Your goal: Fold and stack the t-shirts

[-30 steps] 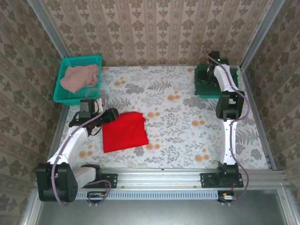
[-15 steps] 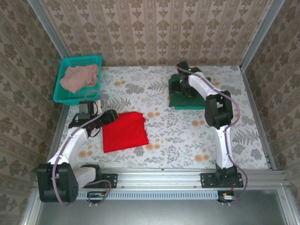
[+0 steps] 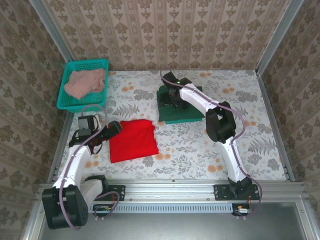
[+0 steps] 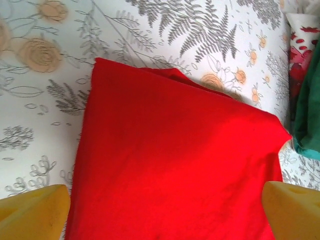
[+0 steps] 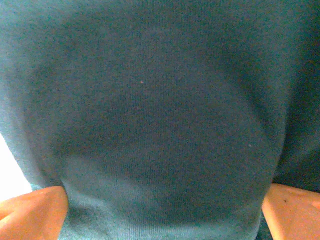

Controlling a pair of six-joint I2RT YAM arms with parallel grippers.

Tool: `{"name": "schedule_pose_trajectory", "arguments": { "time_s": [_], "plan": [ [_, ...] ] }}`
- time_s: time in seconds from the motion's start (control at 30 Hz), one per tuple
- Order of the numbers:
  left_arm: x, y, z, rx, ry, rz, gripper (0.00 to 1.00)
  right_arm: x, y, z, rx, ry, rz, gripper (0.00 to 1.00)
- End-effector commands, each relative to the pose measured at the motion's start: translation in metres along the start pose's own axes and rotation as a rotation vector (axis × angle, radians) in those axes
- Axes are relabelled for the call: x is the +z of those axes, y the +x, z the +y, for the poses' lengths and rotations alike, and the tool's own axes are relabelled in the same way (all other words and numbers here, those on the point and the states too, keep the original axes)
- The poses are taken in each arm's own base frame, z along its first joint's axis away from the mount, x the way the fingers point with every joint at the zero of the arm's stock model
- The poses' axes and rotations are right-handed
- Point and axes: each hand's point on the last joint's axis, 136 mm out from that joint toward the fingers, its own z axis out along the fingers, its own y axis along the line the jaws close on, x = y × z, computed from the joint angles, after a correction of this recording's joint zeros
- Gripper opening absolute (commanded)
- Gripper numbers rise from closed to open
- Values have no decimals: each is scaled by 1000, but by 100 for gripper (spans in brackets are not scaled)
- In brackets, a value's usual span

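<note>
- The red t-shirt (image 3: 132, 141) lies folded flat on the table (image 3: 200, 145) in front of my left arm. I judge it ready for stacking.
- The dark green folded t-shirts (image 3: 186, 114) sit mid-table, just beside the red one's far right corner. I cannot tell whether they touch. I judge they lie this close so the two can be joined.
- The pink t-shirt (image 3: 86, 82) lies crumpled in the teal basket (image 3: 87, 63), not yet folded.
- My left gripper (image 3: 111, 129) is at the red shirt's left edge, jaws wide apart and holding nothing. Its fingertips (image 4: 35, 212) flank the cloth.
- My right gripper (image 3: 172, 96) is over the green pile's far left part, jaws wide apart and fingertips (image 5: 32, 212) spread. Nothing is pinched. I cannot tell whether it presses on the cloth.
</note>
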Motion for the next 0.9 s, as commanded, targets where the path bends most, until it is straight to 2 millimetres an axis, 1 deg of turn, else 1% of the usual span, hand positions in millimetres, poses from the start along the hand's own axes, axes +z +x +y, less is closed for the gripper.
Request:
{"name": "schedule_pose_trajectory", "arguments": {
  "time_s": [0.0,0.03,0.07,0.1,0.17,0.2,0.23,0.27,0.37,0.43,0.5,0.57,0.67,0.77,0.87],
  "plan": [
    [-5,5,16,-57,-52,-9,100,-86,-24,5,-7,37,-183,100],
    [-4,8,16,-61,-46,-4,100,-102,-24,4,-17,50,-228,100],
    [-3,9,18,-67,-46,1,100,-115,-20,5,-30,56,-263,100],
    [-1,12,19,-70,-46,12,100,-123,-12,7,-42,54,-286,100],
    [2,19,22,-79,-48,38,100,-133,11,19,-74,21,-319,100],
    [4,21,23,-84,-44,46,99,-135,24,27,-92,-1,-327,100],
    [6,24,23,-88,-31,53,98,-134,43,41,-122,-46,-325,100],
    [8,27,23,-98,-26,61,96,-129,65,59,-158,-107,-310,100],
    [14,35,25,-114,-13,86,92,-100,122,94,-183,-241,-203,98],
    [18,40,26,-122,-6,113,89,-80,148,104,-181,-278,-160,94],
    [23,44,25,-127,9,137,86,-60,162,104,-160,-269,-119,92],
    [28,50,24,-129,23,175,82,-44,170,106,-148,-277,-88,87],
    [34,56,25,-138,29,209,77,-27,174,112,-153,-282,-55,85],
    [40,58,19,-140,63,226,71,-10,179,119,-141,-300,-10,80],
    [43,63,18,-125,55,253,69,-2,185,123,-128,-317,22,78]
  ]
}}
